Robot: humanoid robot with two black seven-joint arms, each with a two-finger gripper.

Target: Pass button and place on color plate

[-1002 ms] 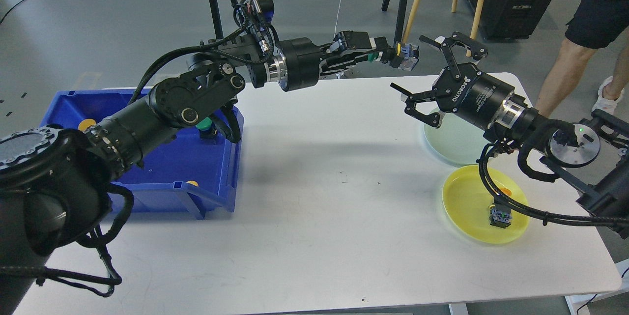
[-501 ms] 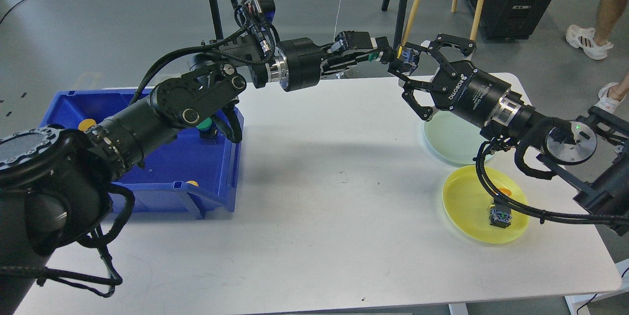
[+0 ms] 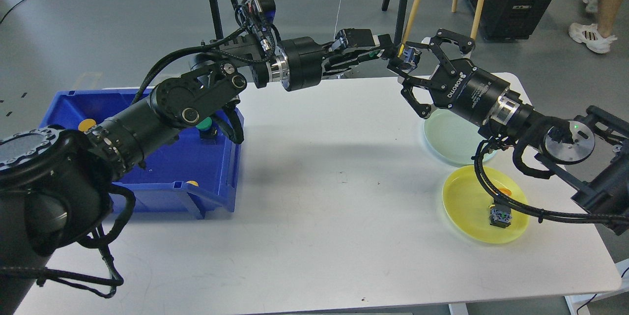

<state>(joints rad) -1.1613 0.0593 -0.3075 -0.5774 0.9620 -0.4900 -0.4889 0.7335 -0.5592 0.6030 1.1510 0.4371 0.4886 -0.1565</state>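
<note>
Where a second ago our right pincer (image 3: 412,72) waited at the button (image 3: 408,55), its fingers spread, the button now sits between those fingers, high above the far edge of the white table (image 3: 314,207). Our left pincer (image 3: 393,54) is open at the button, which is a small part with a green cap and a yellow and blue body, and has barely shifted in that time. Our right pincer's fingers are one above the button and one below; we cannot tell whether either touches it.

We judge this to be the handover itself: the receiving pincer is placed, though we cannot tell whether it has hold of the button. In such a handover, closing the right fingers has to come before the left lets go, or the button may drop.

Below the right arm lie a pale green plate (image 3: 449,140) and a yellow plate (image 3: 467,202). A button with an orange cap (image 3: 501,215) already sits on the yellow plate. A blue bin (image 3: 196,167) stands at the left, with a green-capped button (image 3: 206,126) visible inside.
</note>
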